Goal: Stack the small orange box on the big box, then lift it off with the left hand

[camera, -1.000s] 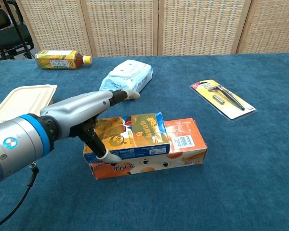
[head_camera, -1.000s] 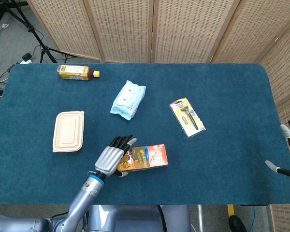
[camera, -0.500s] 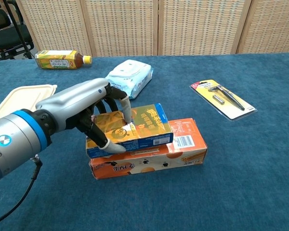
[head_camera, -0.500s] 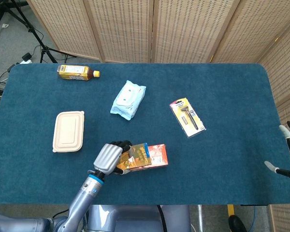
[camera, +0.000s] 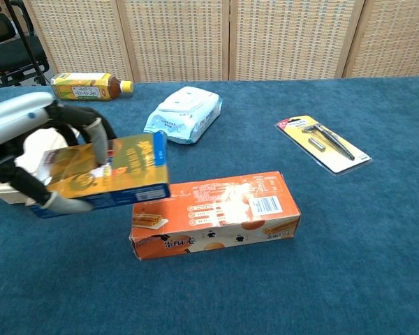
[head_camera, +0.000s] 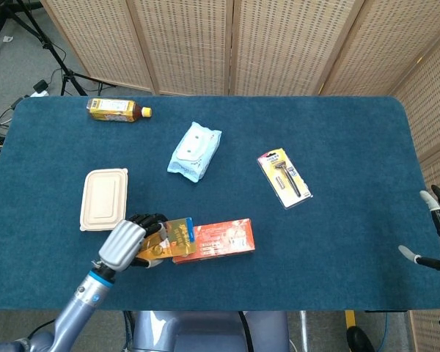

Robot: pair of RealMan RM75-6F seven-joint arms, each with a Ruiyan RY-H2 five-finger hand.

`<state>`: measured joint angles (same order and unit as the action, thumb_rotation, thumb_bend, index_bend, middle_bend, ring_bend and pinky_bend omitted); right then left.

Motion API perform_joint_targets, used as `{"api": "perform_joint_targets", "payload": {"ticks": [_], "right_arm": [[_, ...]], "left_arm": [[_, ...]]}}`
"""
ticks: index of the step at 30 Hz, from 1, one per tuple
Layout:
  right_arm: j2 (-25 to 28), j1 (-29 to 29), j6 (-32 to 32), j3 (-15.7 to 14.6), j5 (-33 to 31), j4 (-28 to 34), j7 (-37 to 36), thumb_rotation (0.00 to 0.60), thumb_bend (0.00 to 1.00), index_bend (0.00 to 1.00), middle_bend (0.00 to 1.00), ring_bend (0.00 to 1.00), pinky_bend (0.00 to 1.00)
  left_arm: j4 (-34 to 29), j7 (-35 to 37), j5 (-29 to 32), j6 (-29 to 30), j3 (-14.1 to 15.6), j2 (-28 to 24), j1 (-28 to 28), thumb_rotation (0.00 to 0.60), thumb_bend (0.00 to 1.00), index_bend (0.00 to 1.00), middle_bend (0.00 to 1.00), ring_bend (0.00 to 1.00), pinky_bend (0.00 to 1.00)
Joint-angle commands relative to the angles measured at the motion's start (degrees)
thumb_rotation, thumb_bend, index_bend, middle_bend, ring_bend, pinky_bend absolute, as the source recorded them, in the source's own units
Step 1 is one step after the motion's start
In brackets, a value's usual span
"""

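Observation:
My left hand grips the small orange-and-blue box and holds it in the air, left of the big orange box. The big box lies flat on the blue table, its top bare. The small box tilts slightly and overlaps the big box's left end in the head view. My right hand shows only at the far right edge of the head view, off the table, with its fingers apart and nothing in them.
A beige lidded container lies just behind my left hand. A wet-wipes pack, a packaged razor and a lying tea bottle are farther back.
My left hand closed on the small box atop the big box, lifted it off and carried it left. The right hand stayed put.

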<state>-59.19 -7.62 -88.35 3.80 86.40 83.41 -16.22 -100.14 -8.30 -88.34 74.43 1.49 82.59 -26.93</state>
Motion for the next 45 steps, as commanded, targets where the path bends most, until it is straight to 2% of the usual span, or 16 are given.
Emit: {"api": "perform_joint_targets", "payload": {"ticks": [1,4,9,13,17,22,27,29,30,33,35,37,38,40,45], "right_arm": [[0.0,0.0,0.0,0.0,0.3,0.4,0.4,0.6,0.0,0.0,0.0,0.0,0.0],[0.0,0.0,0.4,0.0,0.3,0.8,1.0,0.6,0.0,0.0,0.0,0.0,0.0],[0.0,0.3,0.1,0.1,0.7,1.4,1.6,0.6,0.0,0.0,0.0,0.0,0.0],[0.1,0.3,0.6,-0.1,1.1,1.7,1.4,0.6,0.0,0.0,0.0,0.0,0.0],[0.2,0.4,0.5,0.1,1.1,1.8,1.7,0.6,0.0,0.0,0.0,0.0,0.0],[0.2,0.5,0.6,0.2,1.3,2.0,1.5,0.6,0.0,0.0,0.0,0.0,0.0],[0.3,0.5,1.1,0.3,1.2,2.0,1.5,0.6,0.0,0.0,0.0,0.0,0.0],[0.3,0.5,1.1,0.4,1.3,2.0,1.5,0.6,0.0,0.0,0.0,0.0,0.0],[0.3,0.6,1.1,0.4,1.3,2.0,1.4,0.6,0.0,0.0,0.0,0.0,0.0],[0.3,0.6,1.2,0.5,1.3,2.0,1.4,0.6,0.0,0.0,0.0,0.0,0.0],[0.4,0.6,1.4,0.5,1.3,2.0,1.4,0.6,0.0,0.0,0.0,0.0,0.0],[0.4,0.6,1.6,0.5,1.3,2.1,1.3,0.6,0.0,0.0,0.0,0.0,0.0],[0.4,0.6,1.6,0.5,1.3,2.1,1.3,0.6,0.0,0.0,0.0,0.0,0.0],[0.5,0.7,1.6,0.5,1.4,2.2,1.4,0.6,0.0,0.0,0.0,0.0,0.0],[0.5,0.7,1.9,0.4,1.5,2.5,1.7,0.6,0.0,0.0,0.0,0.0,0.0]], "left_arm": [[10.4,13.9,-10.6,4.4,8.1,-7.9,3.1,0.6,0.01,0.55,0.47,0.38,0.46],[19.2,20.7,-14.3,7.0,11.2,-8.5,4.6,0.6,0.01,0.55,0.47,0.38,0.46],[29.2,27.3,-14.2,9.5,13.3,-7.7,8.0,0.6,0.01,0.55,0.47,0.38,0.46],[35.7,32.1,-13.4,9.8,13.9,-5.9,10.0,0.6,0.01,0.55,0.47,0.38,0.46],[41.5,34.3,-13.6,10.5,13.8,-3.6,11.0,0.6,0.01,0.55,0.47,0.38,0.46],[49.4,35.6,-13.3,14.1,11.3,0.6,12.2,0.6,0.01,0.55,0.47,0.38,0.46],[54.7,37.1,-14.3,16.8,10.0,4.2,12.1,0.6,0.01,0.55,0.47,0.38,0.46],[55.9,36.8,-14.5,16.9,9.8,5.1,12.0,0.6,0.0,0.55,0.45,0.35,0.46],[56.2,36.5,-14.6,16.9,9.8,5.4,11.9,0.6,0.0,0.53,0.43,0.32,0.46],[56.6,35.5,-15.1,17.1,9.9,5.8,11.9,0.6,0.0,0.39,0.25,0.12,0.41],[56.7,35.3,-15.4,18.0,9.9,6.0,12.0,0.6,0.0,0.25,0.08,0.01,0.28],[57.1,35.0,-15.8,18.9,9.8,6.2,12.2,0.6,0.0,0.14,0.01,0.0,0.17],[57.2,34.9,-15.8,19.1,9.8,6.2,12.2,0.6,0.0,0.09,0.0,0.0,0.13],[57.1,34.8,-16.0,19.4,9.9,6.0,12.3,0.6,0.0,0.04,0.0,0.0,0.1],[57.4,34.4,-15.8,20.5,9.3,5.9,12.5,0.6,0.0,0.01,0.0,0.0,0.09]]}}
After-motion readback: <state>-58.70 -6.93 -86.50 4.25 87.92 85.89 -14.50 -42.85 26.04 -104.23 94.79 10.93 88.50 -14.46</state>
